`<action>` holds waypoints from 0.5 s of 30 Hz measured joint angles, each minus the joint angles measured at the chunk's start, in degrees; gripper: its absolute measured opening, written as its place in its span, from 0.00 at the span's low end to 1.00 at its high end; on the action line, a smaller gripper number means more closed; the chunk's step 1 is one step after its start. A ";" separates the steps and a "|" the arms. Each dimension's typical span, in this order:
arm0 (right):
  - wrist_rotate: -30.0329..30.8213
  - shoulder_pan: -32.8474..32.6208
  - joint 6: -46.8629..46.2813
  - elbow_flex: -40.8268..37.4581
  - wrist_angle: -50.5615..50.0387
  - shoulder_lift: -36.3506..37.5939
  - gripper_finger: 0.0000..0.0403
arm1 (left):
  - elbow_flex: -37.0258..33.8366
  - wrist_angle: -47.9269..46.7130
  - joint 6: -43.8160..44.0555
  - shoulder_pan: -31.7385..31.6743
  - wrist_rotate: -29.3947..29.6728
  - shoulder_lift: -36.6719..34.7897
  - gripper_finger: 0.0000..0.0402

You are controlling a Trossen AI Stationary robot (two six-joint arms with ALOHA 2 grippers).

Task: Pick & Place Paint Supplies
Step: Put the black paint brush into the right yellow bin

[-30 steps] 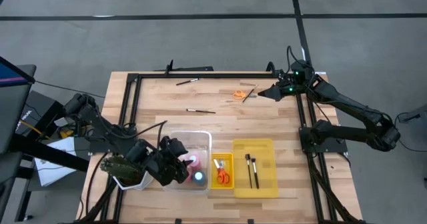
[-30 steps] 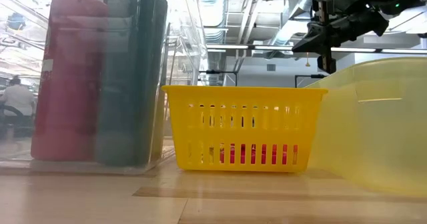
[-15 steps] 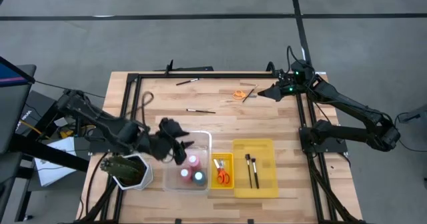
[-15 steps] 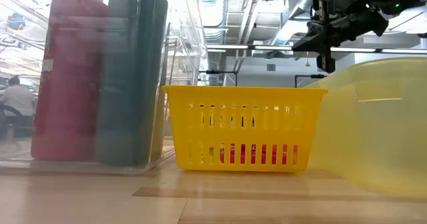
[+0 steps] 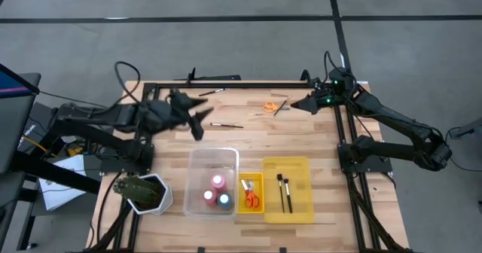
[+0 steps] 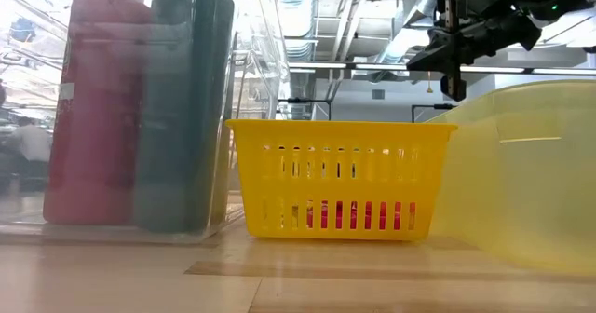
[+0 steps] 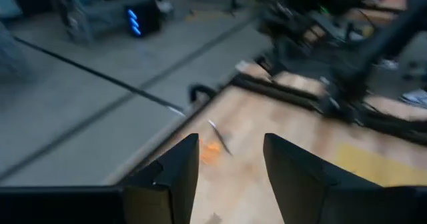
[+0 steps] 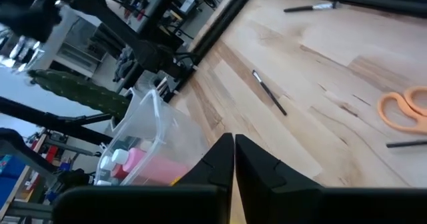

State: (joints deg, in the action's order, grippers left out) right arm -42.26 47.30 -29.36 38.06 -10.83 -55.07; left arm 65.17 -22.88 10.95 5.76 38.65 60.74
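My left gripper (image 5: pixel 197 117) hangs open and empty above the table's far left part, pointing toward the right; its two fingers show apart in the left wrist view (image 7: pixel 230 164). Close to it lies a thin paintbrush (image 5: pixel 226 124). Another paintbrush (image 5: pixel 212 92), orange scissors (image 5: pixel 269 106) and one more brush (image 5: pixel 281 106) lie near the far edge. My right gripper (image 5: pixel 297 104) hovers shut beside the scissors (image 8: pixel 403 111), touching nothing. Three paint bottles (image 5: pixel 218 182) stand in the clear bin (image 5: pixel 197 156).
A small yellow basket (image 5: pixel 251 204) holds red-handled scissors (image 5: pixel 251 196). A larger yellow bin (image 5: pixel 300 200) holds two brushes (image 5: pixel 284 189). A green plant in a white pot (image 5: pixel 141 193) stands at the near left. A black frame (image 5: pixel 226 84) borders the table's far edge.
My left gripper has come up out of the clear bin and swung toward the table's far edge, turning level as it went. It is empty. The bottles stand in the bin where they were. My right arm has kept still.
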 joint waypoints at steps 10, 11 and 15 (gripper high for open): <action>-3.15 -0.04 -5.73 0.00 13.84 0.00 0.11 | 0.02 3.47 -7.53 -14.73 -4.30 -0.52 0.40; -3.19 -0.04 -6.52 0.02 15.11 0.00 0.12 | 0.02 2.87 -7.51 -16.21 -6.12 -0.49 0.40; -3.06 -0.04 -8.12 0.01 17.83 0.00 0.15 | 0.02 0.25 -7.50 -21.18 -11.96 -0.49 0.40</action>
State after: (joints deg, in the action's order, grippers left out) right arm -45.32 47.27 -37.49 38.08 7.00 -55.07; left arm 65.19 -22.63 3.45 -15.42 26.69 60.25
